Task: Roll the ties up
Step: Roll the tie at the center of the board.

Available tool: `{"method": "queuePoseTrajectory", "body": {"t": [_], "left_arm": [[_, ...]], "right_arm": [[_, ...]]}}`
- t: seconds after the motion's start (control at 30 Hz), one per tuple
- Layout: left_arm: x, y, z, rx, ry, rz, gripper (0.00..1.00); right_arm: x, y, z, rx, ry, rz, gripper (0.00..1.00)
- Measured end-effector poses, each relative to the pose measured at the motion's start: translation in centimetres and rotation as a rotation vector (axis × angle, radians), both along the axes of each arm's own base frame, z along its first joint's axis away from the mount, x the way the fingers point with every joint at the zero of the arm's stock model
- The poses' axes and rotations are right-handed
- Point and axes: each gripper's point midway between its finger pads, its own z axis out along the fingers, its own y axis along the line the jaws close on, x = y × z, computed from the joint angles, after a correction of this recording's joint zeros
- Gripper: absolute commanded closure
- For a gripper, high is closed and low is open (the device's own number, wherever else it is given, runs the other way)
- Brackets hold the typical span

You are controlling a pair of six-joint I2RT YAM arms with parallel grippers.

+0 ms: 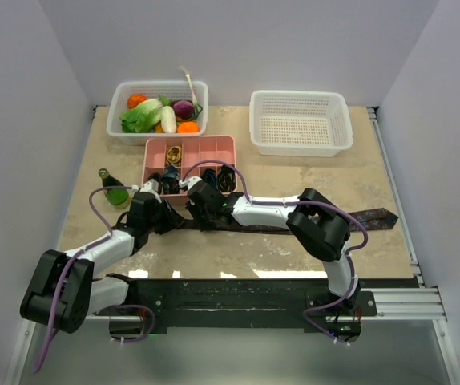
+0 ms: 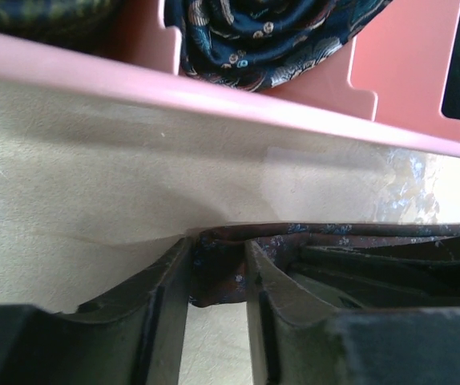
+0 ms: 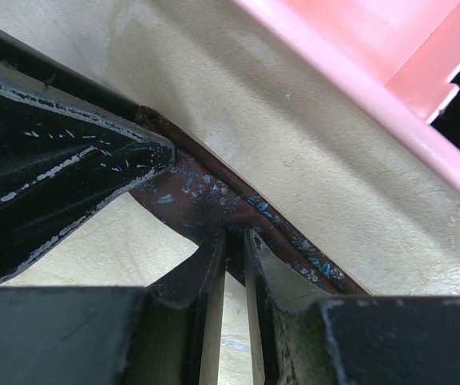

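Tie lies along pink tray, about to be pinched by left gripper and right gripper side by side.

The left arm at eight o'clock and right arm near centre share white links, black joints and looping purple cables. Their fingers are dark and matte; one at nine o'clock shows white scuffs.

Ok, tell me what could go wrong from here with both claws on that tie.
1. The left claw and right claw are about to pinch the maroon tie close together, so they could collide while rolling.
2. The pink tray sits just beyond the tie; a claw might bump its rim.
3. The tie's long tail runs under the right arm and may drag or twist, loosening the coil.
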Motion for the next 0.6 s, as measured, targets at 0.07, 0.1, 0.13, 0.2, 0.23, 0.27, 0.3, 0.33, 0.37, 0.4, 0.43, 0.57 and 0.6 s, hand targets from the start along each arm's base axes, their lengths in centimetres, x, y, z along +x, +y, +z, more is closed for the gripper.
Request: {"method": "queuePoseTrajectory", "body": {"t": [0.07, 0.1, 0.13, 0.2, 0.23, 0.27, 0.3, 0.33, 0.37, 0.4, 0.43, 0.57, 0.6], "left_arm": [[-0.04, -0.04, -0.06, -0.003, -0.005, -0.002, 0.67], [-0.05, -0.04, -0.07, -0.005, -0.010, -0.002, 0.69], [-0.05, -0.04, -0.04, -0.006, -0.012, -0.002, 0.71], [-0.21, 0.01, -0.12, -0.005, -0.011, -0.002, 0.74], [-0.25, 0.03, -0.13, -0.005, -0.010, -0.001, 0.80], [-0.33, 0.05, -0.20, -0.003, -0.007, -0.002, 0.83], [-0.37, 0.06, -0.23, -0.002, -0.005, -0.003, 0.86], [-0.42, 0.06, -0.26, -0.002, -0.003, -0.003, 0.92], [-0.45, 0.07, -0.29, -0.001, -0.001, -0.004, 0.96], [-0.49, 0.06, -0.31, -0.001, 0.000, -0.005, 0.99], [-0.52, 0.06, -0.33, -0.002, 0.002, -0.004, 1.00], [-0.71, 0.05, -0.46, -0.001, 0.012, -0.007, 1.00], [-0.81, 0.04, -0.51, -0.002, 0.016, -0.009, 1.00]], "right_arm": [[0.11, -0.05, -0.01, 0.000, 0.000, -0.002, 0.80], [0.14, -0.07, -0.01, 0.001, 0.000, -0.002, 0.80], [0.17, -0.09, -0.01, 0.001, 0.001, -0.003, 0.80], [0.16, -0.07, 0.02, 0.003, 0.002, -0.002, 0.80], [0.14, -0.06, 0.02, 0.003, 0.003, -0.001, 0.80], [0.14, -0.06, 0.02, 0.004, 0.005, 0.001, 0.80], [0.09, -0.02, 0.02, 0.006, 0.007, 0.003, 0.80], [0.06, 0.03, 0.04, 0.008, 0.008, 0.005, 0.80], [0.05, 0.07, 0.06, 0.011, 0.010, 0.008, 0.80], [-0.04, 0.17, 0.09, 0.015, 0.014, 0.013, 0.80], [-0.06, 0.20, 0.09, 0.019, 0.018, 0.016, 0.80], [-0.12, 0.23, 0.11, 0.027, 0.023, 0.020, 0.80], [-0.18, 0.16, 0.13, 0.027, 0.024, 0.021, 0.80]]}}
